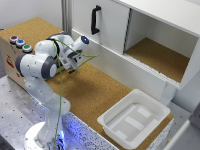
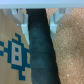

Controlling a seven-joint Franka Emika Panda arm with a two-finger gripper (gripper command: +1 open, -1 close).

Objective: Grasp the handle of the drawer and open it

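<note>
- The handle (image 1: 95, 20) is a black vertical bar on the white door panel above the cork worktop (image 1: 95, 92), well apart from the gripper (image 1: 76, 60).
- It looks rigid and smooth, probably slippery; best clamped at mid-bar.
- In the wrist view the fingers (image 2: 56, 16) stand partly open, holding nothing.

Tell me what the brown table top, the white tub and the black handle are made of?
Table top: looks like cork, a speckled, matte brown surface. White tub: probably plastic, smooth with a slightly shiny, rounded rim. Black handle: dark and smooth, plastic or painted metal; the picture is too blurry to tell which.
</note>
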